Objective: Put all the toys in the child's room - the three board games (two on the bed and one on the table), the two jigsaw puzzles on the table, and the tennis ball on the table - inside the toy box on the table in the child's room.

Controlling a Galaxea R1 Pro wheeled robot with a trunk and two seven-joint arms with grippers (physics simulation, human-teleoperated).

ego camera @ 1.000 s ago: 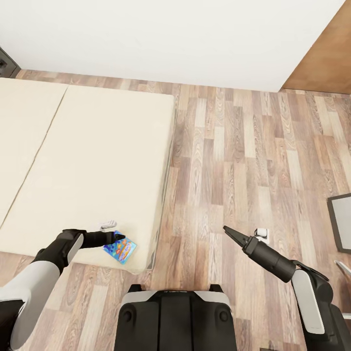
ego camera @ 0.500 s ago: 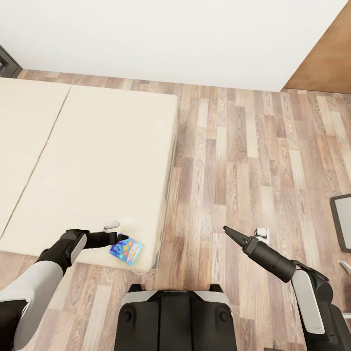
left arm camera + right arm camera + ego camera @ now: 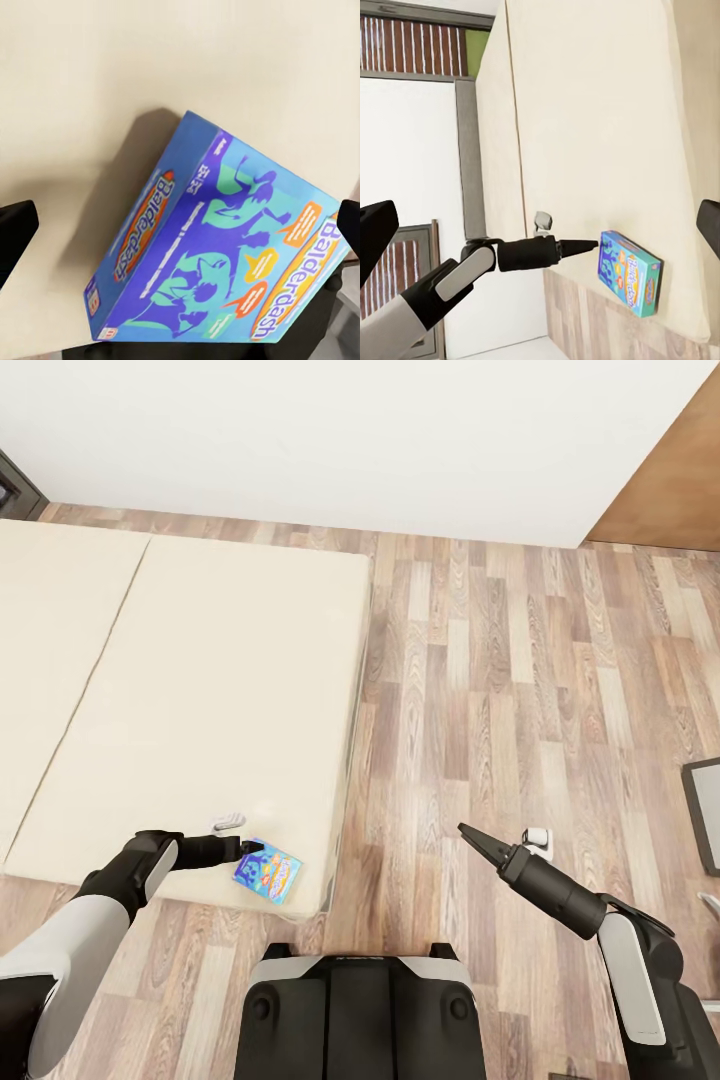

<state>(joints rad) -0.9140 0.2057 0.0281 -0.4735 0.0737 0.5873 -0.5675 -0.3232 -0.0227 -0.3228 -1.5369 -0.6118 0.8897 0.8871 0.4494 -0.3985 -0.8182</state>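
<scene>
Progress looks early: small blue board game lies on bed near its corner, just ahead of left gripper tips, fingers spread either side, not gripped. Right gripper hangs over floor; open/shut unclear. Toy box trip remains.

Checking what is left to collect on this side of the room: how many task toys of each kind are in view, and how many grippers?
Board games: 1, the blue board game near the bed corner.
Grippers: 2, the left gripper and the right gripper.
Total: 3.
</scene>
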